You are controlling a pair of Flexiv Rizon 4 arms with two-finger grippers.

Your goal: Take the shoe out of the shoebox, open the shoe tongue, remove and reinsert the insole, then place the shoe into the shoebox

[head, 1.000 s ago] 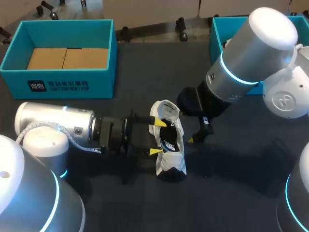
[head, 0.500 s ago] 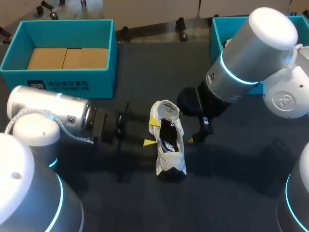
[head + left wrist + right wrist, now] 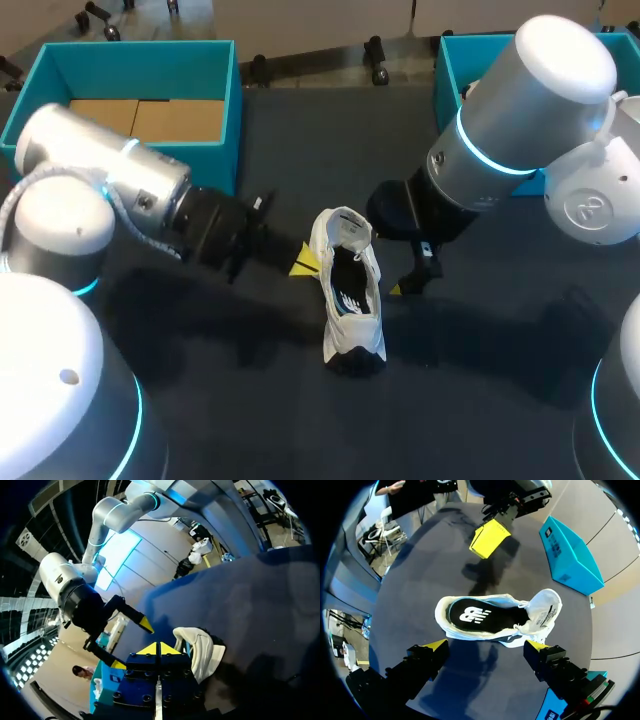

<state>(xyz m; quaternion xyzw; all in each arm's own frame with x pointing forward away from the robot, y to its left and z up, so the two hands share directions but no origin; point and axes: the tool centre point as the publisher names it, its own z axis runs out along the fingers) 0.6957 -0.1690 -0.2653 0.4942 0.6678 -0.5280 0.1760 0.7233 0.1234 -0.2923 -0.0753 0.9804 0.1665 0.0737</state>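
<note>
Lying on dark table (image 3: 480, 400), white shoe (image 3: 352, 290), teal shoebox (image 3: 150, 170) apart

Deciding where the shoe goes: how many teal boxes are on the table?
2: left box at the back left; right box at the back right, partly behind the right arm.

robotics lab — left arm (image 3: 120, 185), right arm (image 3: 500, 130) over dark table (image 3: 490, 400), teal box (image 3: 150, 172)

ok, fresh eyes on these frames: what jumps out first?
The white sneaker with a black insole lies mid-table, its opening facing up. The left gripper sits shut beside it, the right gripper open on its other side. An open teal shoebox stands at the table's far left.
</note>
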